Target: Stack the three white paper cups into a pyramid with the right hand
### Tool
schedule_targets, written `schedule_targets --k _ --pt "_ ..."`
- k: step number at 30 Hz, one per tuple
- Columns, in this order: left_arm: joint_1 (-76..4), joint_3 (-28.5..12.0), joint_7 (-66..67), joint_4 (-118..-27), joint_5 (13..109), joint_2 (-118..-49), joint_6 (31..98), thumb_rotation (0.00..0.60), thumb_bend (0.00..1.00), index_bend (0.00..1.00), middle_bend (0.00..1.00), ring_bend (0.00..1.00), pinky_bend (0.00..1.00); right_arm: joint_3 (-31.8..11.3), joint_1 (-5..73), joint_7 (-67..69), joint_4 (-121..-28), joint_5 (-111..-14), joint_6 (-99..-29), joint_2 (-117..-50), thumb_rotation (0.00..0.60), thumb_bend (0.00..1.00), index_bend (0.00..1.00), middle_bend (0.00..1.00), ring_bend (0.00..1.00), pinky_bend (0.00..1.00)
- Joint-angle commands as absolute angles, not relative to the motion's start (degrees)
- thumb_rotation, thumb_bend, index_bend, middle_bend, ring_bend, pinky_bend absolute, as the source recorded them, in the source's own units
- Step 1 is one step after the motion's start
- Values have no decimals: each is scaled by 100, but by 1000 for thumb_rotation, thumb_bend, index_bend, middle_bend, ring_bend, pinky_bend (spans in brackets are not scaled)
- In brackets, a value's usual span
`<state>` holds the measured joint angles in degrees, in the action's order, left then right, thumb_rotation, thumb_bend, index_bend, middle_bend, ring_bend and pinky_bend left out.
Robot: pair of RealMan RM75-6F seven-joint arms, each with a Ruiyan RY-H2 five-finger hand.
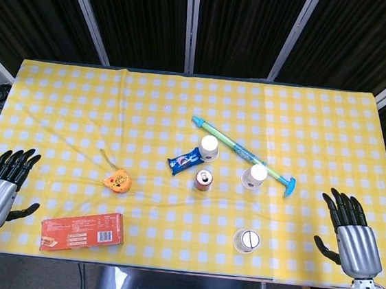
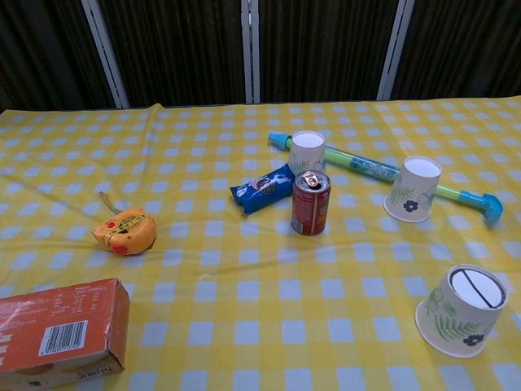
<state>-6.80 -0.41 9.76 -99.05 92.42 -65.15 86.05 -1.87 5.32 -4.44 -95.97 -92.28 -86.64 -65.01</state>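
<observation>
Task not yet begun: all three cups stand apart, upside down, none stacked. Right hand (image 1: pixel 350 226) hovers at the near right edge of the worktop (image 1: pixel 320 116), fingers spread, holding nothing; left hand (image 1: pixel 2 183) likewise spread and empty at the near left edge. Neither hand shows in the chest view. Near cup (image 1: pixel 246 240) sits closest to the right hand; middle cup (image 1: pixel 254 176) rests just against the blue-green tube (image 1: pixel 244 152); far cup (image 1: pixel 208 147) stands just beside the tube, behind the red can (image 1: pixel 204 180). Judgement: the first move is a reach to one cup, probably the near one, to set two side by side as a base, then the third on top bridging them; the can and the blue snack packet (image 1: pixel 184 161) crowd the far cup, so a careful approach is needed there. Also present: orange tape measure (image 1: pixel 118 181) and orange box (image 1: pixel 81 231) on the left. Surface is a yellow-and-white checked cloth, slightly wrinkled; behind it dark curtains with pale metal posts
</observation>
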Motion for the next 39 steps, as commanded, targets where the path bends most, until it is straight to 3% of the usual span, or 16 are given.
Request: schedule_targets --k 1,21,25,35,39 --pt "-675 -42 974 -9907 9239 -6512 8610 600 0 0 0 0 0 -186 532 -442 -9596 -9232 -8664 -6499 600 158 0 0 0 0" --pt "-677 -70 902 -9896 9204 -6486 8617 600 0 0 0 0 0 -163 546 -443 -9643 -9274 -8633 -6487 600 159 27 0 0 0" --pt "-672 -72 903 -9911 9213 -6474 8633 600 0 0 0 0 0 -114 549 -484 -9657 -9312 -8587 -6449 600 160 84 0 0 0" --pt "-672 -80 892 -9928 9210 -6457 8641 600 0 0 0 0 0 511 788 232 -10142 -10075 -7953 -5861 600 161 364 4 0 0" --pt "-655 -91 855 -9942 9206 -6427 8681 600 0 0 0 0 0 726 936 434 -10320 -10301 -7627 -5702 600 160 390 15 0 0"
